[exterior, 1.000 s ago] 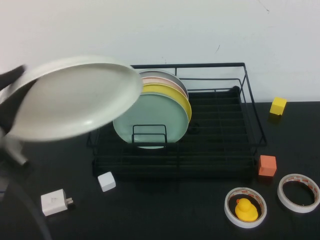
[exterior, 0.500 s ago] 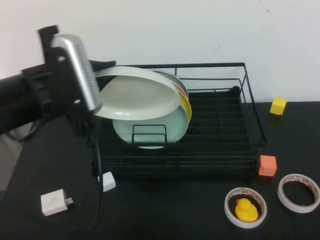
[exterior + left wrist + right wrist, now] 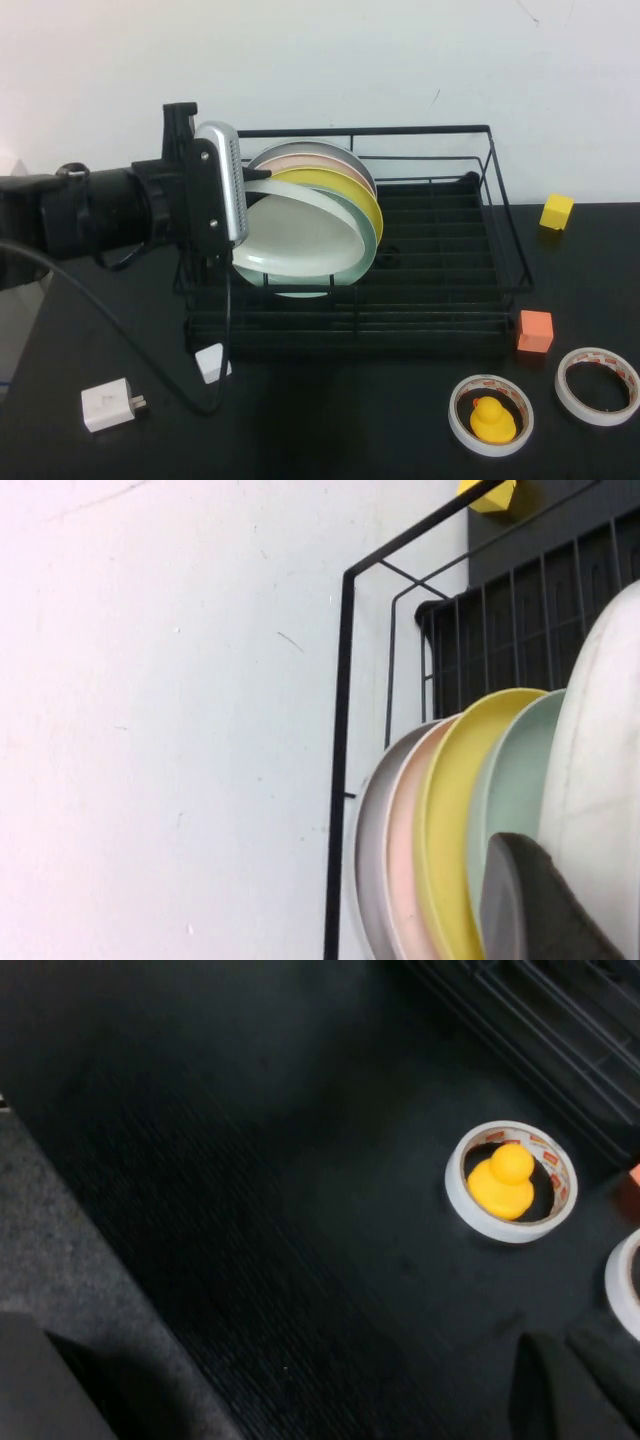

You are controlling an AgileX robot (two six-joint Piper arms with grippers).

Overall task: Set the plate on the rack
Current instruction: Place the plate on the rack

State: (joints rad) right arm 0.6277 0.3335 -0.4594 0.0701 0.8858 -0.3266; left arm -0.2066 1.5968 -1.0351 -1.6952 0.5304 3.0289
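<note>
The white plate (image 3: pixel 300 238) is tilted inside the black wire rack (image 3: pixel 440 300), leaning in front of the mint green plate (image 3: pixel 365 232). Yellow (image 3: pixel 350 190), pink and grey plates stand behind it. My left gripper (image 3: pixel 245 190) is shut on the white plate's left rim, above the rack's left side. In the left wrist view a dark finger (image 3: pixel 540 905) presses on the white plate (image 3: pixel 600 780), beside the mint green plate (image 3: pixel 510 780). My right gripper (image 3: pixel 570 1380) is shut and empty, high over the black table near a tape roll; it is outside the high view.
On the table in front of the rack lie a white cube (image 3: pixel 213 362), a white plug adapter (image 3: pixel 110 404), a tape roll holding a yellow duck (image 3: pixel 490 415) and a second tape roll (image 3: pixel 597 385). An orange cube (image 3: pixel 535 331) and a yellow cube (image 3: pixel 556 212) sit right of the rack.
My left arm has carried the white plate from high at the left, rightward and down into the rack. The plate has tipped more upright against the mint green plate.
</note>
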